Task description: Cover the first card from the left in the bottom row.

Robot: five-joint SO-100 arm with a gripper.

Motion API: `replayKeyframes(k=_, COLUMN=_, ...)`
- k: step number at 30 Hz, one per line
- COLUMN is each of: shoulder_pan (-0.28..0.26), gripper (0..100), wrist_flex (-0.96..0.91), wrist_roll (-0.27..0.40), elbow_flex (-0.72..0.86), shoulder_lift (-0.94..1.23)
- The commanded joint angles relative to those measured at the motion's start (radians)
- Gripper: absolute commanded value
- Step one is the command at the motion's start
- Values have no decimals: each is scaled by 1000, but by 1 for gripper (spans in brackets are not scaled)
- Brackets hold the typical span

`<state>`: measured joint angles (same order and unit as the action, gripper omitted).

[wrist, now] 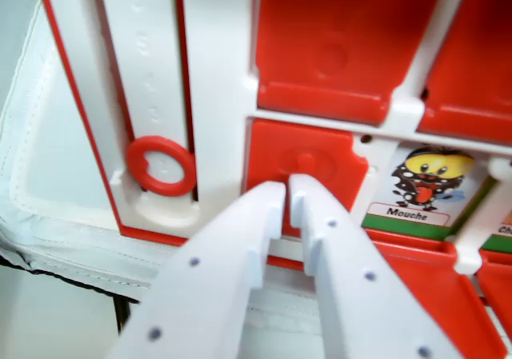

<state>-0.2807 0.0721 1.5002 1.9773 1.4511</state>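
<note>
A white-framed game board (220, 71) fills the wrist view, with red flaps in rows. The lower row's leftmost flap (308, 155) lies flat and red, so no card picture shows there. To its right an uncovered card (424, 185) shows a cartoon fly labelled "Mouche". My gripper (288, 193) reaches up from the bottom centre, its two white fingers almost together with only a thin slit between them and nothing visible in it. The tips are over the middle of that leftmost red flap; whether they touch it I cannot tell.
Two more red flaps (344, 47) (472, 55) lie flat in the row above. A red ring (162, 165) sits at the foot of a white slider track on the board's left. Left of the board is a white padded surface (48, 183) with a stitched edge.
</note>
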Motion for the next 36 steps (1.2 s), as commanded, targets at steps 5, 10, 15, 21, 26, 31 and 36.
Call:
replayKeyframes(k=5, shoulder_pan=3, gripper=0, wrist_flex=41, wrist_roll=-17, elbow_flex=-109, shoulder_lift=106)
replayKeyframes(k=10, shoulder_pan=11, gripper=0, wrist_flex=184, wrist_roll=-40, elbow_flex=-107, shoulder_lift=247)
replayKeyframes(k=15, shoulder_pan=12, gripper=0, wrist_flex=380, wrist_roll=-9, elbow_flex=-69, shoulder_lift=437)
replayKeyframes(k=21, shoulder_pan=52, gripper=0, wrist_flex=580, wrist_roll=-2, elbow_flex=0, shoulder_lift=664)
replayKeyframes(k=26, shoulder_pan=132, gripper=0, wrist_flex=703, wrist_roll=29, elbow_flex=-21, shoulder_lift=787)
replayKeyframes(k=31, shoulder_pan=215, gripper=0, wrist_flex=801, wrist_roll=58, elbow_flex=-69, shoulder_lift=871)
replayKeyframes(k=36, shoulder_pan=265, gripper=0, wrist_flex=908, wrist_roll=55, elbow_flex=-130, shoulder_lift=928)
